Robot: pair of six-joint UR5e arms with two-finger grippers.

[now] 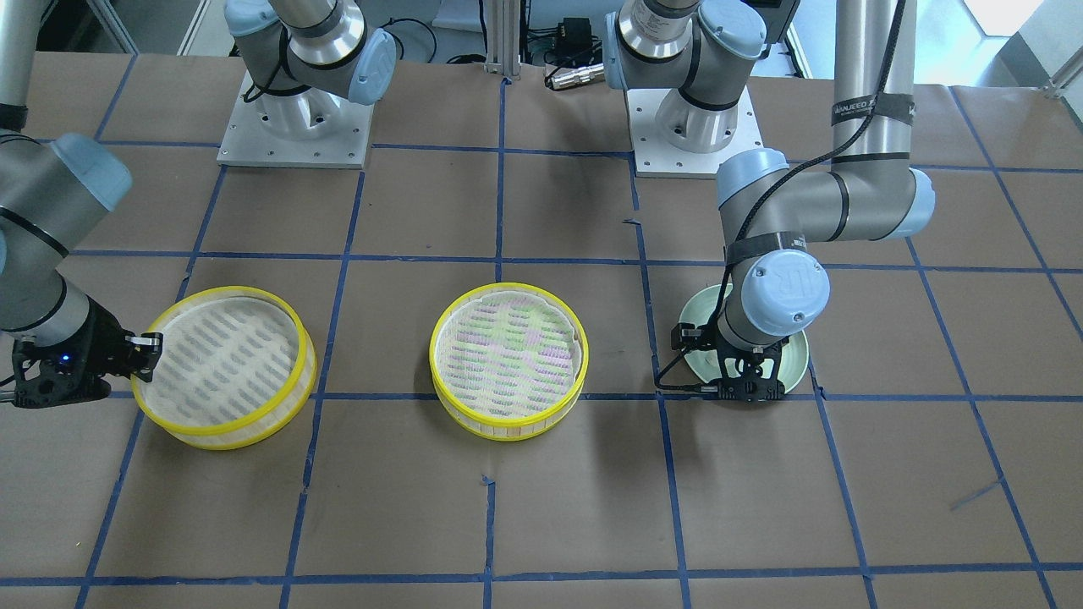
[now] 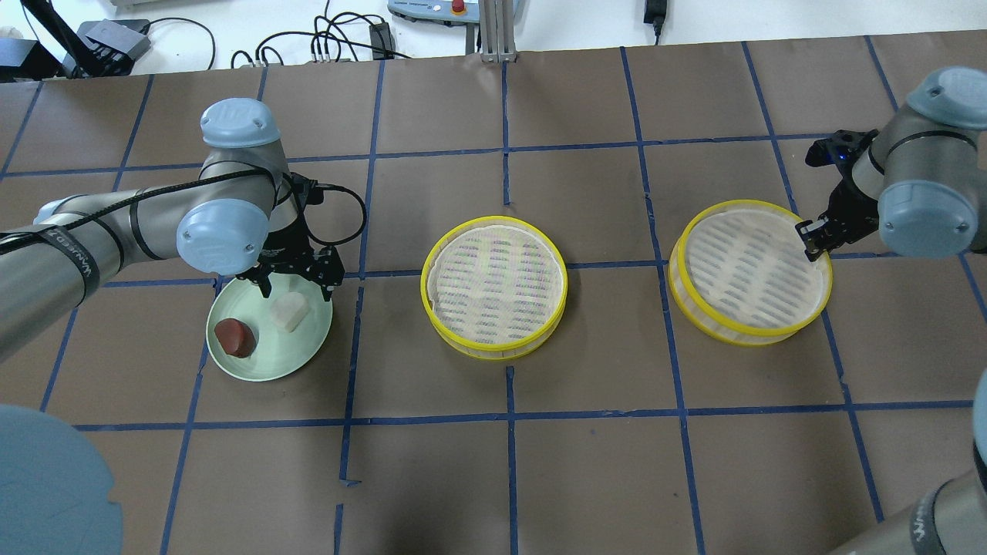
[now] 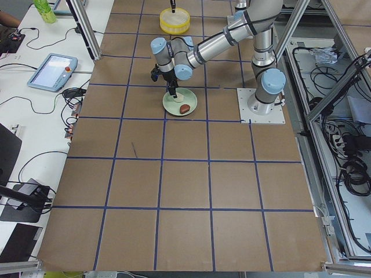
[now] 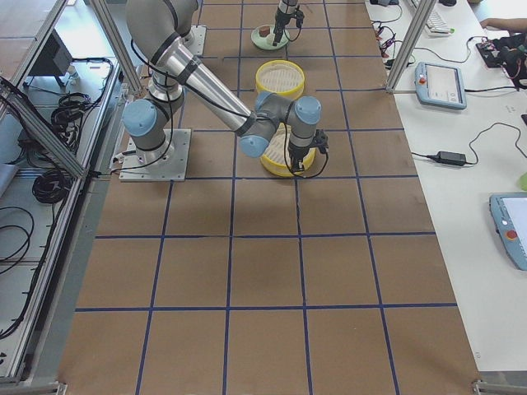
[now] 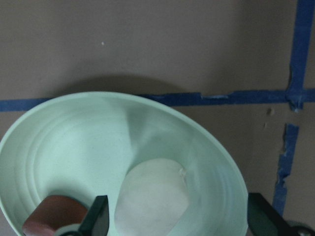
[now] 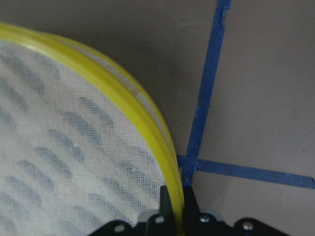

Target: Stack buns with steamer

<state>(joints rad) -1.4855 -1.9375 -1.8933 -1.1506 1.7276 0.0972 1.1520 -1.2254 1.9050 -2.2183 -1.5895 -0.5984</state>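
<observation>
Table (image 2: 586, 478): brown surface, marked into squares with blue tape; it carries all items.

Left arm (image 2: 116, 231): reaches in over the plate. Right arm (image 2: 925, 200): reaches to the far steamer on the robot's right side.

Middle steamer (image 2: 493, 281): round, yellow rim, pale mesh floor, lying flat near the table centre. Nothing sits in it. It is well apart from both arms.

Right-hand steamer (image 2: 748, 270): same build, flat on the table, well apart from the middle steamer. Mesh floor bare.

Plate (image 2: 270, 362): pale green, round, on the robot's left side of the table, well apart from the middle steamer. It holds both buns.

Left end effector (image 2: 294, 293): points down over the plate's far side. Fingers (image 5: 96, 219) stand apart, one on each side of the white bun. In the wrist view a gap shows between each finger and the bun; no contact can be made out.

Right end effector (image 2: 811, 237): at the right-hand steamer's edge, closed onto the yellow rim. The wrist view shows one finger inside the rim and one outside, with the rim pinched between.

Reddish-brown bun (image 2: 235, 337): on the plate, on the side away from the steamers, near its edge.

White bun (image 2: 289, 314): on the plate, just beside the reddish-brown bun, a small gap between them.
</observation>
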